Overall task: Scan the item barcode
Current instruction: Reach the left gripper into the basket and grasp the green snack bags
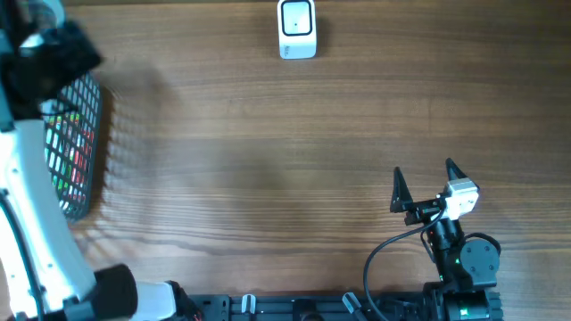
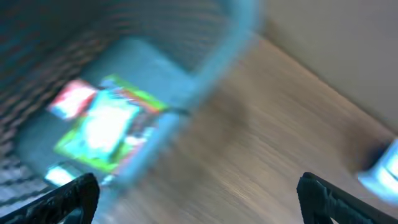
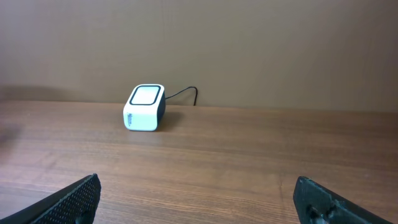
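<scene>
Several colourful items (image 1: 70, 156) lie in a dark mesh basket (image 1: 87, 100) at the table's left edge. The blurred left wrist view shows a green and white packet (image 2: 104, 127) and a red one (image 2: 71, 99) inside it. My left gripper (image 2: 199, 196) hangs open over the basket's rim (image 2: 211, 62), holding nothing. The white barcode scanner (image 1: 297, 28) stands at the far middle of the table, window up. Low at the front right, my right gripper (image 1: 424, 185) is open and empty and faces the scanner (image 3: 145, 107).
A thin cable (image 3: 184, 93) runs from behind the scanner to the back wall. The left arm's white link (image 1: 31, 227) crosses the front left corner. Bare wooden table (image 1: 268, 160) lies between the basket, the scanner and the right arm.
</scene>
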Motion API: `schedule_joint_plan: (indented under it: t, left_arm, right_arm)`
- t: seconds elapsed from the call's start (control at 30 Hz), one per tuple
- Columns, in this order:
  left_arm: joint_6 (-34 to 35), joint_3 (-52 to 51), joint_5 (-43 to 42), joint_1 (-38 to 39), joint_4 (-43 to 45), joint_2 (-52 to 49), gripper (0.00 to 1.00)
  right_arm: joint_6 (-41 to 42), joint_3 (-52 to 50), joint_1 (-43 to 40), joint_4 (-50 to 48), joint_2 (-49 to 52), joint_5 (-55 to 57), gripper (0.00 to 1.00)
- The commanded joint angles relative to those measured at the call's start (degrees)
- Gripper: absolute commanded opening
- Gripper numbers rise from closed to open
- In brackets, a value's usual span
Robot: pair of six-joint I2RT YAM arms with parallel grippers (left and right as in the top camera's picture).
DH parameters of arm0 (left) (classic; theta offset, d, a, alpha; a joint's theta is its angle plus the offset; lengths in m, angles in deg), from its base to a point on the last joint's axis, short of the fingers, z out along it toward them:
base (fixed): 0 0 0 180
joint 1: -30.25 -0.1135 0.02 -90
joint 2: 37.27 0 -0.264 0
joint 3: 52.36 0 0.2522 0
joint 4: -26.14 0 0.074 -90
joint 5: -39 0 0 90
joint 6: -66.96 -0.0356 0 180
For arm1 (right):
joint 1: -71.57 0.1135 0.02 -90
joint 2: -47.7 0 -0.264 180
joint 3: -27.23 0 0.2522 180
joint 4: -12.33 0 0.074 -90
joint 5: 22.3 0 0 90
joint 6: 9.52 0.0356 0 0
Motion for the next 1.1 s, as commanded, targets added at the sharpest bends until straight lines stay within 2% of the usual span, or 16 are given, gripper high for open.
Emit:
schedule_joint_plan:
  t: [0.0,0.1,0.2,0.43,0.57,0.6,0.8,1.07]
  left_arm:
    - [4.0,1.4,3.6,-11.8,0.0,-2.4,1.0]
    - [4.4,1.4,3.1,-19.9,-0.9,-6.3,1.0]
    - [4.3,0.9,1.9,-22.3,-1.9,-10.7,1.0]
    - [-1.8,0.6,0.1,-22.3,-2.5,-22.4,1.0]
    - [-9.4,0.6,-11.1,-21.9,-1.0,-28.6,1.0]
    - [-10.1,0.6,-11.5,-21.6,-0.9,-30.0,1.0]
    - [-10.1,0.1,-11.5,-19.8,1.0,-34.1,1.0]
    - [-8.6,-8.4,-7.6,-18.4,10.0,-34.1,1.0]
  right_arm:
    - [-0.5,-0.1,-0.2,-0.3,-0.4,0.7,1.0]
    - [-0.5,-0.1,-0.2,-0.3,-0.4,0.7,1.0]
    - [-0.5,-0.1,-0.2,-0.3,-0.4,0.7,1.0]
    - [-0.5,-0.1,-0.2,-0.3,-0.4,0.7,1.0]
    - [-0.5,-0.1,-0.2,-0.3,-0.4,0.7,1.0]
    - [-0.5,-0.1,-0.2,-0.3,-0.4,0.7,1.0]
    - [-0.5,-0.1,-0.2,-0.3,-0.4,0.7,1.0]
    - [-0.5,-0.1,-0.2,-0.3,-0.4,0.7,1.0]
